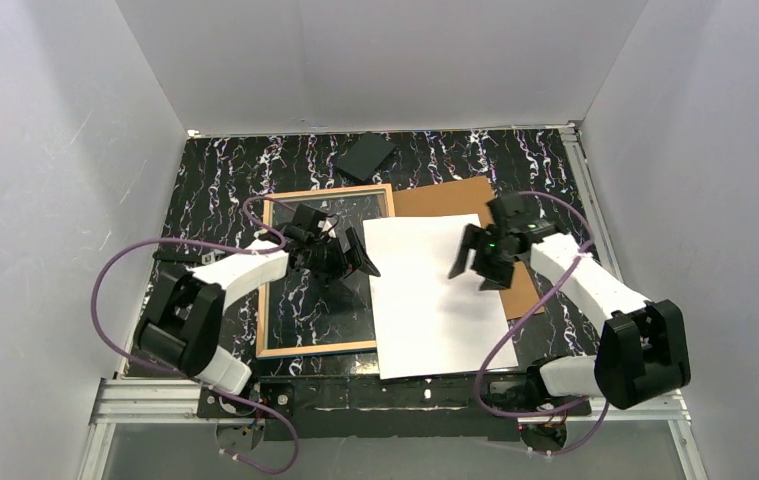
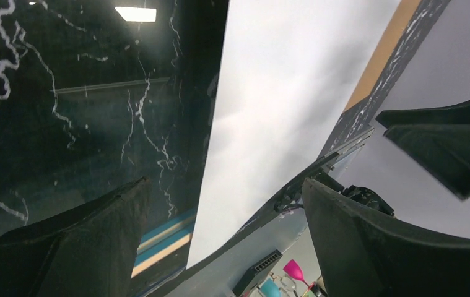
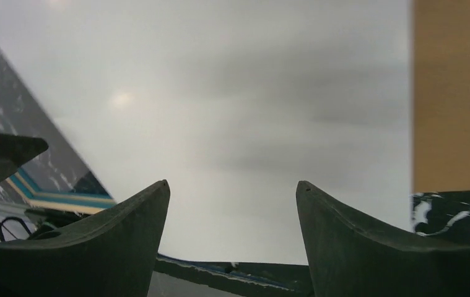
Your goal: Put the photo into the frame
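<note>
- Twin arms reach in from 6 o'clock: left gripper (image 1: 360, 255) hangs over the frame's glass and right gripper (image 1: 467, 258) over the photo, both spread wide and holding nothing.
- Marbled table (image 1: 215, 170) is walled at 9, 12 and 3 o'clock.
- Frame (image 1: 263, 290) lies flat, tan rim up.
- Photo (image 1: 425, 310) lies white back up, its 9 o'clock edge lapping the frame's rim, its 3 o'clock side on the backing board (image 1: 445, 198).
- Black slab (image 1: 365, 155) sits apart at 12 o'clock.
- Seating looks not yet done. The next move probably calls for sliding the sheet toward 9 o'clock, squared inside the rim; its 6 o'clock edge nears the table's lip.
</note>
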Motion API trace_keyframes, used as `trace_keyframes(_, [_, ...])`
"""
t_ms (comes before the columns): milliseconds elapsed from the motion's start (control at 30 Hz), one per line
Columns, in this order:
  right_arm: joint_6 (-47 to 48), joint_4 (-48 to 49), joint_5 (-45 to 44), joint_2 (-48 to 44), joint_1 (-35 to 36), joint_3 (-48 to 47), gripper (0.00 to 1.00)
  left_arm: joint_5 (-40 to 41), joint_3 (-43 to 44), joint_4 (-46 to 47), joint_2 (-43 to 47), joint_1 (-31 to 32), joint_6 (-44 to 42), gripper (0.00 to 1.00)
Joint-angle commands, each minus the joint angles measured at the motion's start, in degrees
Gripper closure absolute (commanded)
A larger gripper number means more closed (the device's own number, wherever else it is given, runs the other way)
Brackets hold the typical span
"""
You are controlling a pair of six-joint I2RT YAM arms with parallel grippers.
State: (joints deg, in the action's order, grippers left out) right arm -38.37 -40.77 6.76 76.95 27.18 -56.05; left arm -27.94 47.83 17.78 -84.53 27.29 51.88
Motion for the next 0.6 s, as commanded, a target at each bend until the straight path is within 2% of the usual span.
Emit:
trace_keyframes(0, [6.31, 1.35, 6.00, -4.16, -12.23, 6.73, 0.17, -4.20, 2.83, 2.13, -4.96, 1.18, 0.37, 0.10])
trace_keyframes(167, [10.61, 3.75, 12.13, -3.04, -23.84, 12.24, 0.17, -6.17, 6.17, 6.58, -13.00, 2.56, 0.53, 0.17])
trace_keyframes(300, [11.84, 4.38, 15.17, -2.57, -27.75, 13.07, 0.17, -8.18, 7.15, 10.64, -16.89, 3.56, 1.01, 0.33])
trace_keyframes(333, [11.97, 4.39, 15.40, -2.71, -28.22, 13.07, 0.17, -8.62, 7.06, 11.98, -17.38, 3.70, 0.97, 0.39])
trace_keyframes(500, [12.17, 3.98, 16.19, -3.07, -28.37, 12.19, 0.17, -9.23, 5.99, 14.70, -18.17, 3.82, 2.08, 0.84])
trace_keyframes(567, [12.33, 3.45, 16.25, -3.45, -28.39, 11.75, 0.17, -9.05, 6.04, 14.28, -17.78, 3.82, 1.90, 0.94])
